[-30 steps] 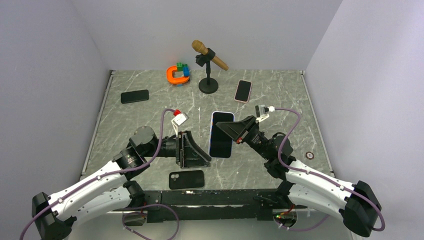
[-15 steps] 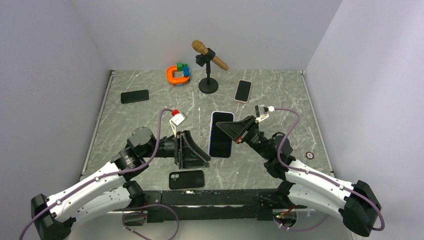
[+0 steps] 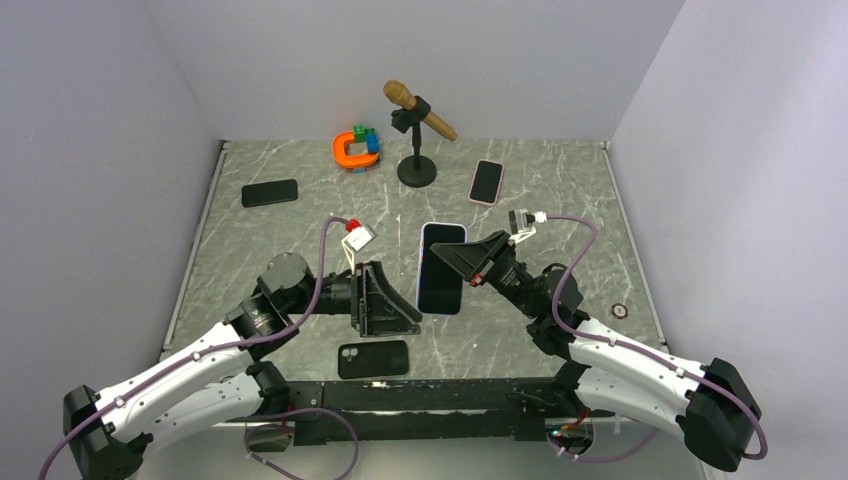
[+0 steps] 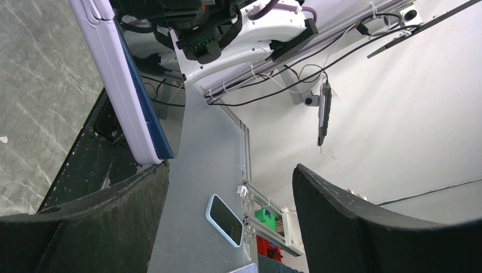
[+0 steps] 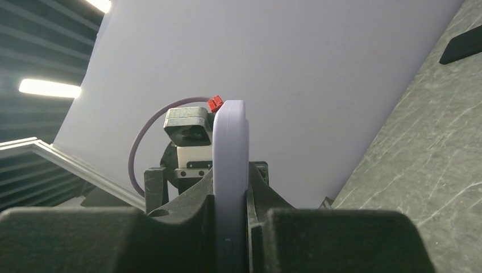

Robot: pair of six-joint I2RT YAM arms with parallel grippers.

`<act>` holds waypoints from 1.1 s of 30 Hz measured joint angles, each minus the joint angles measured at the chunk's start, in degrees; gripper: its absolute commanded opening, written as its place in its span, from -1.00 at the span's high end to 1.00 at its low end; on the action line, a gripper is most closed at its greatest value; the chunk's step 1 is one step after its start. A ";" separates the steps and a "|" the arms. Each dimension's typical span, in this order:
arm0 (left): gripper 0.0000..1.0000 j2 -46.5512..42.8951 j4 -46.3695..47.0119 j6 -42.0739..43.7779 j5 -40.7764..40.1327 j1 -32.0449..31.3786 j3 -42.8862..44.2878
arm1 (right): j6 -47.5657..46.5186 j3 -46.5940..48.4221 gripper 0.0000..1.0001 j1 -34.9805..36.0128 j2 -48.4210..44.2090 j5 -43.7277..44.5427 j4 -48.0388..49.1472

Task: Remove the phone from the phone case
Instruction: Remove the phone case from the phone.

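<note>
The phone (image 3: 442, 268), in its lavender phone case (image 5: 229, 187), is held up over the middle of the desk (image 3: 560, 190), dark screen towards the overhead camera and its long side running from the near edge to the far edge. The right gripper (image 3: 462, 262) is clamped on its right long edge; the right wrist view shows the case edge-on, pinched tight between the two black pads (image 5: 170, 227). The phone is partly out of the case: its dark blue side stands out along the left edge.

The left gripper (image 3: 405, 305) sits just beside the phone's left edge with its jaws wide apart and nothing between them. In the left wrist view a lower corner of the phone (image 4: 153, 96) hangs right above one finger (image 4: 85, 227) (whether they touch I cannot tell).

Near the desk's near edge, between the two arm bases, lies a black case or phone (image 3: 372, 359), camera cut-out at its left end. A black phone (image 3: 269, 192) lies towards the far left corner, and a pink-rimmed phone (image 3: 486, 181) lies by the far edge, right of centre. At the middle of the far edge stands a microphone (image 3: 418, 110) on a small black stand, with an orange ring and toy blocks (image 3: 357, 148) just left of it. A small round thing (image 3: 619, 310) lies near the right edge.
</note>
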 measured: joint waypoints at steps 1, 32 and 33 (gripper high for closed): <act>-0.63 -0.04 0.04 -0.11 -0.11 -0.02 0.00 | 0.02 0.00 1.00 0.00 0.00 0.00 0.02; -0.43 -7.13 4.79 -7.23 -13.22 -0.66 -6.23 | -1.01 0.44 1.00 1.97 2.49 5.14 3.50; -0.44 -7.13 4.76 -7.23 -13.25 -0.66 -6.23 | -1.01 0.48 1.00 2.03 2.58 5.27 3.50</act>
